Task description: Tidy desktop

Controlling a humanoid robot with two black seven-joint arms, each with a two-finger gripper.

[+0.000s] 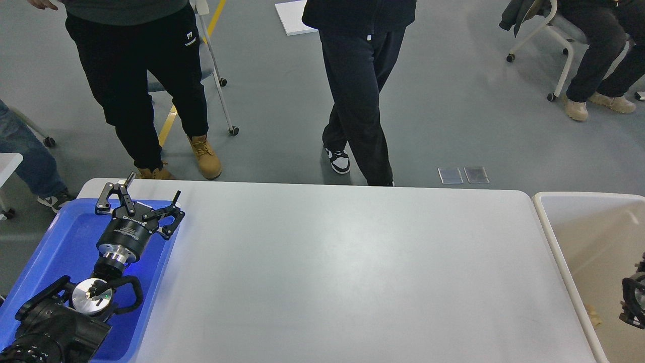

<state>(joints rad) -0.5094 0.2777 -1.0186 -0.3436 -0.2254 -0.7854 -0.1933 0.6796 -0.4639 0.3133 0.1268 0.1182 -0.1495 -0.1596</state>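
Observation:
The desktop (342,262) is a wide matte white-grey tabletop with rounded corners, bare across its middle. My left gripper (151,189) is open and empty, its two fingers spread, held above the far end of the blue tray (60,242) at the table's left edge. Only a small dark part of my right arm (634,300) shows at the right edge over the beige bin (549,237); it is part of the gripper, the rest is out of view.
Two people in black trousers stand just beyond the table's far edge (352,101), (146,91). A seated person and wheeled chair (564,45) are at the far right. A small tan scrap (594,315) lies in the bin.

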